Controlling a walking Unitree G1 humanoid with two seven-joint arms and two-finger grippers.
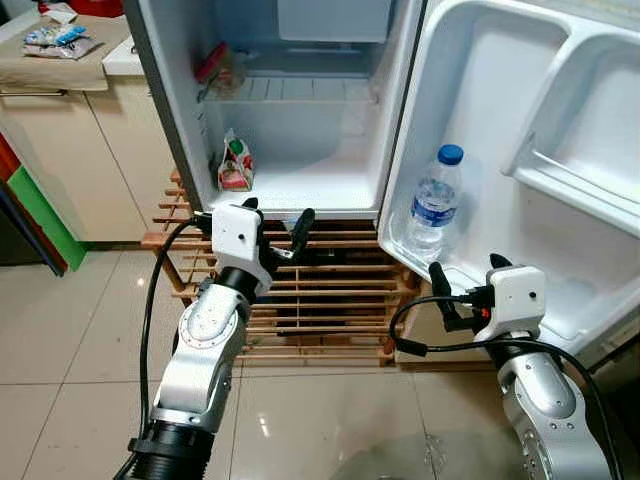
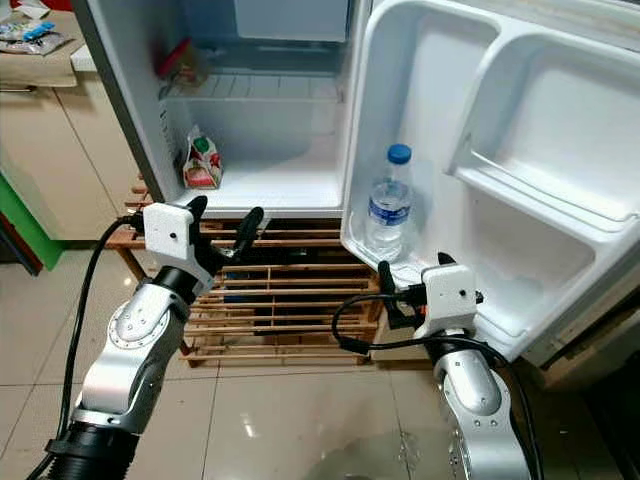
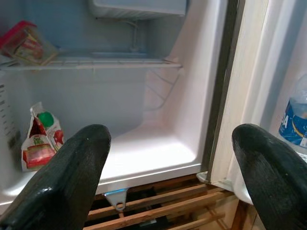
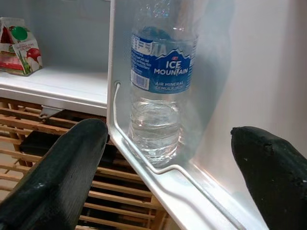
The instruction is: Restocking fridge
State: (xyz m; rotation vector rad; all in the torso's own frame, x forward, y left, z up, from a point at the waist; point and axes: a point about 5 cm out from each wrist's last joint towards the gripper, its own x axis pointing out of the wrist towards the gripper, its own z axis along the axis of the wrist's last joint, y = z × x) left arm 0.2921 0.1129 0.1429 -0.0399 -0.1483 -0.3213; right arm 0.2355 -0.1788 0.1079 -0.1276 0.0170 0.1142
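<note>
1. Left eye view: The fridge (image 1: 300, 110) is seen with its door (image 1: 520, 150) swung wide to the robot's right. A water bottle (image 1: 436, 203) is stood upright in the lowest door shelf, its long axis vertical and its blue cap on top. The right gripper (image 1: 462, 290) is held just below and slightly right of the bottle, apart from it, with nothing between its fingers. The left gripper (image 1: 275, 232) is raised before the cabinet's lower edge, fingers spread, also empty. The right arm is judged the nearer to the bottle.

2. Right eye view: The same layout is confirmed. A juice carton (image 2: 201, 162) is stood on the cabinet floor at its left side, and a red-lidded pack (image 2: 178, 58) is lain on the wire shelf above. A slatted wooden stand (image 2: 280, 300) is placed beneath the fridge.

3. Left wrist view: The two black fingers (image 3: 62, 177) are shown wide apart, framing the bare cabinet floor; the carton lies beyond the one finger and the door beyond the other.

4. Right wrist view: The fingers (image 4: 57, 172) are shown well spread, with the bottle directly ahead between them, behind the wire rail (image 4: 144, 163). No contact is made.
</note>
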